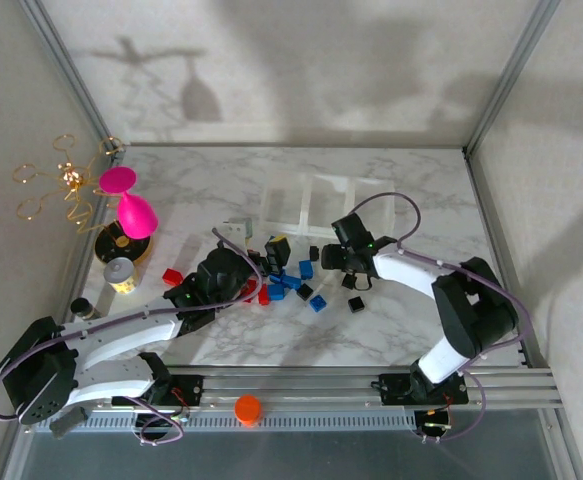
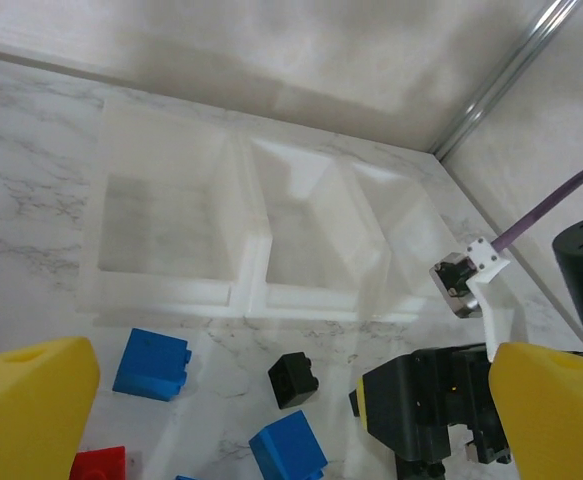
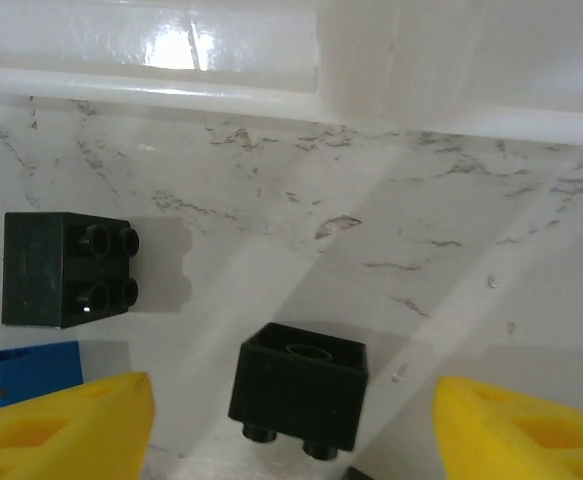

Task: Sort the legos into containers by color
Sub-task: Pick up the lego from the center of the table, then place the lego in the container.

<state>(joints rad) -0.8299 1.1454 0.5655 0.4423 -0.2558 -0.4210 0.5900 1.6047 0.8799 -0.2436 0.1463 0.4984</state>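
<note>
Toward the far middle of the marble table [image 1: 411,180], three clear white trays [image 1: 321,205] stand side by side in a row, and none of them holds a brick. Near of the trays lies a loose scatter of red, blue and black bricks [image 1: 293,283]. The right gripper [image 1: 333,258] reaches in from the right and hangs low over the right part of the scatter; in its wrist view the yellow fingers [image 3: 66,425] stand apart on either side of an overturned black brick [image 3: 299,386] without touching it, and a second black brick [image 3: 66,269] lies to the left, on its side. The left gripper [image 1: 263,255] points at the trays from the left side of the pile, its fingers [image 2: 31,410] spread wide with nothing between them. A blue brick [image 2: 152,364] lies just near of the left tray.
</note>
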